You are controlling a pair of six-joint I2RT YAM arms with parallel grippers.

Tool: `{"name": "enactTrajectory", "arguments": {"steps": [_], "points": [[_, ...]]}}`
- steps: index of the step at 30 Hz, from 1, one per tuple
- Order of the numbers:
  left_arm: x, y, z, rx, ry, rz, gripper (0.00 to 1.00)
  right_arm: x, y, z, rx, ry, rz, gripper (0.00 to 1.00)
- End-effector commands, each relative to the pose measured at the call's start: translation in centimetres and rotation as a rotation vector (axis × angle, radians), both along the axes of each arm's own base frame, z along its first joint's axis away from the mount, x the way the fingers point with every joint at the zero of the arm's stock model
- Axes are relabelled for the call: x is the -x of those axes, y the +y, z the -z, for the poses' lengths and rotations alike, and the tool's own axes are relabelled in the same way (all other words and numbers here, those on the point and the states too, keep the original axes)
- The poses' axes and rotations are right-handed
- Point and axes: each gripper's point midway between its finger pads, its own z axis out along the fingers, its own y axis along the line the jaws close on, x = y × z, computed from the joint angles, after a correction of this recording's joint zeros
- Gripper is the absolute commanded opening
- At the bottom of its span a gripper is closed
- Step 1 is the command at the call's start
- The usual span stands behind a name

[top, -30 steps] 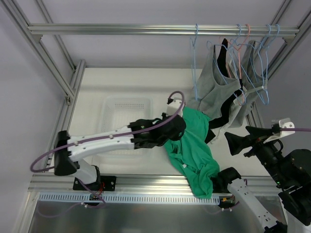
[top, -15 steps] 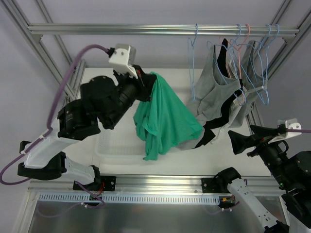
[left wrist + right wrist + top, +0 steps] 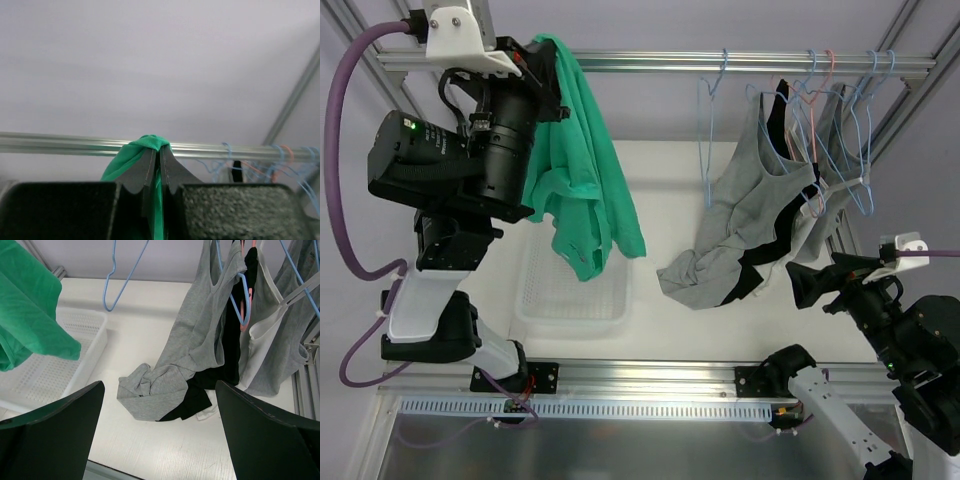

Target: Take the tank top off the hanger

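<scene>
Left gripper [image 3: 542, 58] is clamped fully shut on a fold of the green tank top [image 3: 585, 190]. The left wrist view shows the cloth pinched between closed jaws, level with the rail [image 3: 660, 62]. A second ago that arm was low over the table [image 3: 665, 215], with the top sprawled toward the near edge. Half a second ago it was mid-lift. Now it's swung up and left to rail height, so the whole top hangs free from the gripper, bottom hem dangling above the white basket [image 3: 612, 312] without touching it. One blue hanger [image 3: 708, 150] hangs bare on the rail, well apart from the green cloth, so the top looks fully off its hanger and the removal itself reads as done. Likely remaining step is dropping it, probably into the basket below. Right gripper [image 3: 808, 288] is wide open, holds nothing, and has barely moved at the right side of the table. Grey and black tops [image 3: 760, 180] remain on their hangers, lower ends piled on the table; they no longer overlap the green one, so a snag looks unlikely.
</scene>
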Motion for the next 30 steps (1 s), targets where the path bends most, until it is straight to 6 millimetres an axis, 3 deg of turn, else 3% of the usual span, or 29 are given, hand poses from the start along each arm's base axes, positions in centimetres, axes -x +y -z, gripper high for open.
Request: {"name": "enactTrajectory", "arguments": {"steps": [1, 6, 7, 8, 10, 11, 13, 15, 20, 25, 30], "points": [[-0.5, 5.4, -1.8, 0.035, -0.036, -0.187, 0.0, -0.7, 0.2, -0.2, 0.01, -0.004, 0.003, 1.0], [-1.6, 5.0, 2.3, -0.045, 0.023, -0.216, 0.0, -0.7, 0.7, -0.3, -0.009, -0.006, -0.017, 1.0], [-1.4, 5.7, 2.9, -0.044, 0.03, -0.22, 0.0, -0.7, 0.9, -0.4, -0.017, -0.006, -0.025, 0.99], [-2.3, 4.4, 5.2, -0.094, 0.059, -0.225, 0.0, -0.7, 1.0, -0.5, -0.023, -0.009, -0.031, 1.0], [-3.0, 5.7, 7.5, -0.104, 0.094, -0.273, 0.0, -0.6, 1.4, -0.5, -0.035, -0.009, -0.05, 1.0], [-4.1, 4.7, 10.3, -0.117, 0.132, -0.276, 0.0, -0.5, 1.4, -0.5, -0.037, -0.011, -0.056, 1.0], [-5.1, 5.7, 13.4, -0.155, 0.189, -0.288, 0.0, -0.3, 1.6, -0.5, -0.042, -0.013, -0.068, 0.99], [-6.1, 5.1, 17.5, -0.149, 0.275, -0.263, 0.0, -0.2, 1.7, -0.5, -0.045, -0.013, -0.074, 0.99], [-7.6, 3.8, 23.9, -0.129, 0.405, -0.17, 0.0, -0.2, 1.8, -0.2, -0.046, -0.011, -0.077, 0.99], [-7.3, 1.5, 28.2, -0.056, 0.52, -0.061, 0.0, -0.5, 2.0, 0.6, -0.044, 0.006, -0.079, 0.99], [-7.6, 3.0, 35.6, 0.019, 0.707, -0.134, 0.0, -0.5, 2.1, 1.6, -0.041, 0.02, -0.084, 1.0]]}}
